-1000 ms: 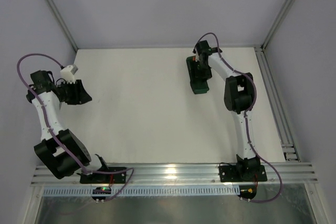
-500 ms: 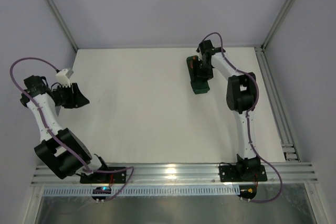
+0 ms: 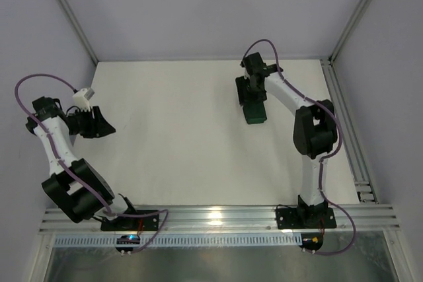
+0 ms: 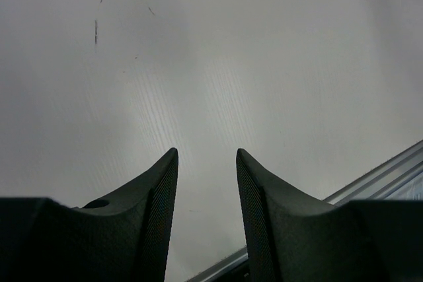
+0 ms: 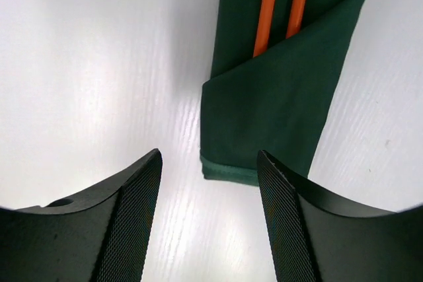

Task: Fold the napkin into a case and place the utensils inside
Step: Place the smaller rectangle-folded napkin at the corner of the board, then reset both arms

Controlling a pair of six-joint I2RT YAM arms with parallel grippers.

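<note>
Item 1. Narrow dark green folded cloth case (image 3: 255,109), lying flat on the white bench (image 3: 178,137) at about 1 o'clock from the bench centre, well apart from the left arm. In the top view its long axis runs roughly 12 to 6 o'clock, leaning a little toward 11 and 5. Its far part is hidden under the right arm. In the right wrist view the case (image 5: 271,117) has its closed, folded end at 6 o'clock. A diagonal flap crosses the front, climbing from the left edge toward 1 o'clock.

Item 2. Two thin bright orange plastic utensils (image 5: 266,11), tucked side by side inside the case and parallel to its long axis. Their shafts emerge above the flap and point to 12 o'clock in that view (their ends are cut off by the frame, so fork and partner cannot be told apart).

Item 3. Right gripper (image 5: 209,156), above the closed end of the case, jaws set wide and holding nothing. It does not touch the cloth.

Item 4. Left gripper (image 4: 206,153), at the 9 o'clock edge of the bench (image 4: 231,64), jaws parted with a moderate gap and only bare surface between them. An aluminium rail (image 4: 390,170) shows at 4 o'clock in its wrist view.
</note>
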